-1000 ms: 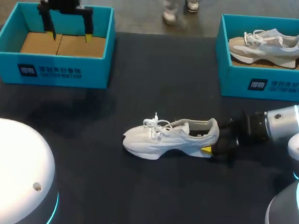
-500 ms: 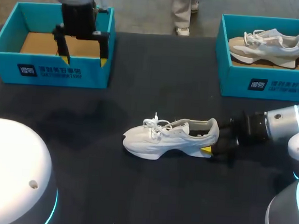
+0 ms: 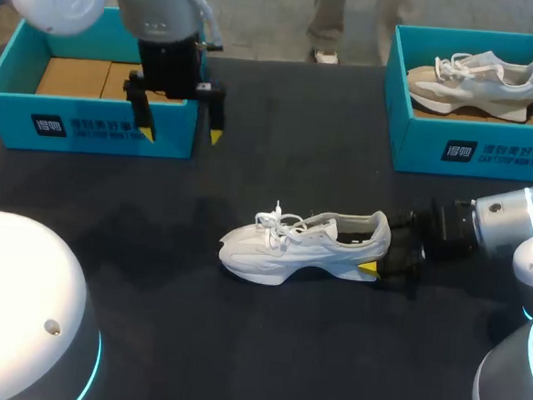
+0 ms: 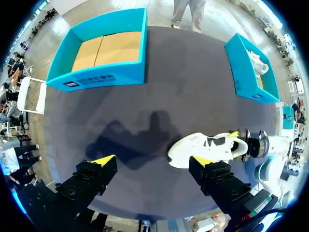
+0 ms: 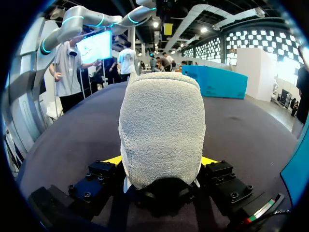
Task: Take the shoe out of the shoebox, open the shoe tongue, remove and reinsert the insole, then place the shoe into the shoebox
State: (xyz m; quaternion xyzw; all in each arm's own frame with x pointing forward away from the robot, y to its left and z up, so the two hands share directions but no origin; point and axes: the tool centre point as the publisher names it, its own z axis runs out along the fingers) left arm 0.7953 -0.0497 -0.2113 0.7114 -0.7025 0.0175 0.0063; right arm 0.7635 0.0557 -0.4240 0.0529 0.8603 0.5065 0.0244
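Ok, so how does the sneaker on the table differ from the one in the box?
The white sneaker lies on the table, heel clamped by the right gripper; the beige and white sneaker sits in the right shoebox, untouched. The first is all white; the second has beige panels. Both stand upright on their soles, laced.

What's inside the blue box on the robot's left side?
Only its brown cardboard floor shows inside the left box, no shoe. From above, the left arm covers its right part; the left wrist view shows that part bare too.
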